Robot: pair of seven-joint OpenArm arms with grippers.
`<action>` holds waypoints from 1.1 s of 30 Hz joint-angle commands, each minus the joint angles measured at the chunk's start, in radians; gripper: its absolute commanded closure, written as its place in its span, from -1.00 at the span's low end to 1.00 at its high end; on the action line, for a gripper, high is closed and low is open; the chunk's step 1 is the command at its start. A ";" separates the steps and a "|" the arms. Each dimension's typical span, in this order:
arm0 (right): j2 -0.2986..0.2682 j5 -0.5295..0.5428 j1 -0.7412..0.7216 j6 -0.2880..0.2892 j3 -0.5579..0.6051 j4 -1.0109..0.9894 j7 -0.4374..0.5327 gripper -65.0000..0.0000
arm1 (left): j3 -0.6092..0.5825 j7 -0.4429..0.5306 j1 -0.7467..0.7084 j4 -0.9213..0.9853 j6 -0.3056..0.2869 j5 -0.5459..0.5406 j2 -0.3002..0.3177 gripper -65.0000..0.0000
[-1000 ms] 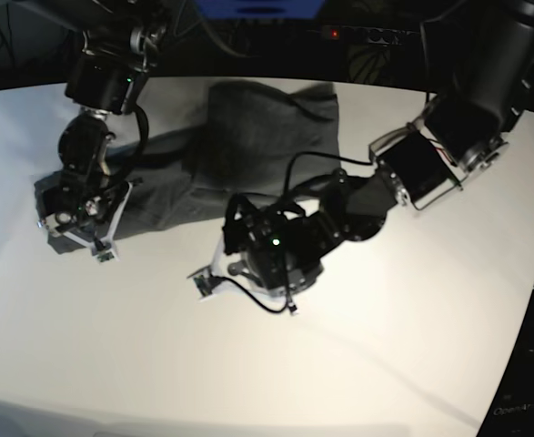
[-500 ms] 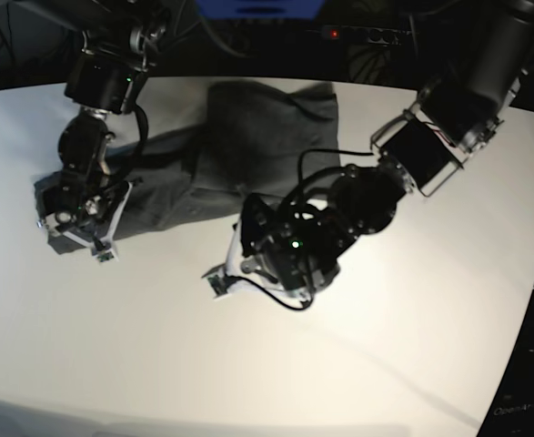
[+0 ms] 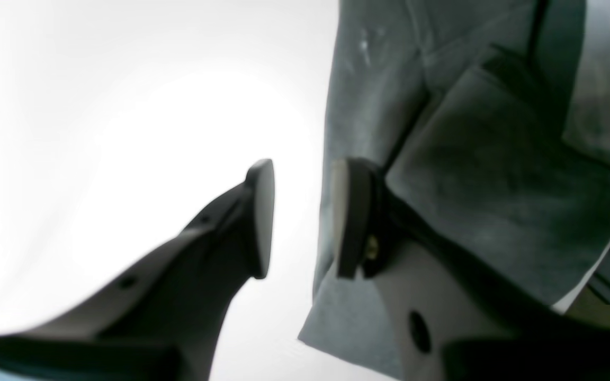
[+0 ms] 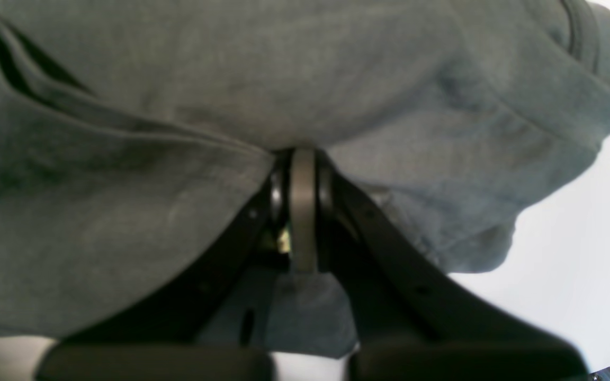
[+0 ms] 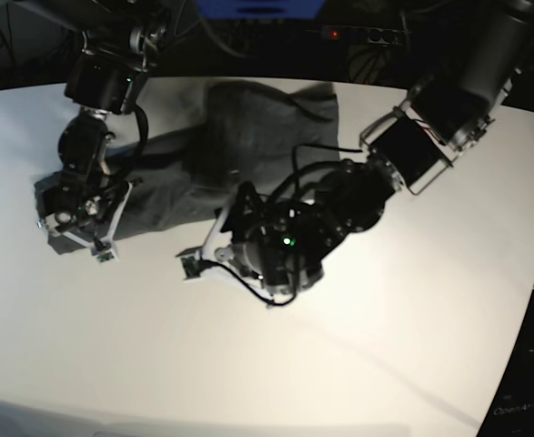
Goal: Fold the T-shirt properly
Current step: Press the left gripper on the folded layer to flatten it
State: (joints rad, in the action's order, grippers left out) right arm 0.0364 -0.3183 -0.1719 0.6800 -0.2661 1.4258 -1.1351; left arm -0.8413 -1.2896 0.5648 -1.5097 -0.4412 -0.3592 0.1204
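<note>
The dark grey T-shirt (image 5: 248, 137) lies wrinkled on the white table (image 5: 248, 364), from the left side to the back middle. My right gripper (image 5: 74, 235), on the base view's left, is shut on the shirt's left end. In the right wrist view its fingers (image 4: 303, 206) meet with cloth (image 4: 231, 79) bunched around them. My left gripper (image 5: 201, 259) is open at the shirt's near edge. In the left wrist view (image 3: 299, 217) one finger is over bare table (image 3: 98, 106). The other is at the cloth's edge (image 3: 495, 185), and nothing sits between them.
The table's right edge (image 5: 530, 300) curves away to a dark floor. Dark equipment with a red light (image 5: 335, 34) stands behind the table. The left arm's body (image 5: 339, 209) and cables (image 5: 248, 289) lie low over the table beside the shirt.
My left gripper has swung left and a little back towards the shirt's near edge. The right gripper and the cloth it holds have not moved.
</note>
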 commanded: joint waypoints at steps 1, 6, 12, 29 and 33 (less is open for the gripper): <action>0.017 0.046 0.008 0.018 0.001 -0.023 0.002 0.99 | 0.007 0.011 0.027 0.007 0.002 -0.004 -0.018 0.44; 0.017 0.046 0.007 0.018 0.001 -0.023 0.002 0.99 | -0.042 0.009 0.001 0.056 0.000 -0.004 -0.031 0.44; 0.013 0.046 0.010 0.018 0.001 -0.023 0.002 0.99 | -0.060 -0.048 -0.016 0.048 -0.127 0.002 -0.037 0.44; 0.012 0.046 0.016 0.018 0.001 -0.023 0.002 0.99 | -0.060 -0.075 -0.012 0.054 -0.239 -0.004 -0.049 0.44; 0.012 0.046 0.018 0.018 0.015 -0.023 0.002 0.99 | -0.060 -0.075 -0.016 0.057 -0.257 0.001 -0.054 0.44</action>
State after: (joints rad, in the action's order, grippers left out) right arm 0.0334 -0.3187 -0.1680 0.6796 -0.2554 1.4239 -1.1290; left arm -0.9100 -1.3655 0.5259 -1.4414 -0.6994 -0.3592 0.0761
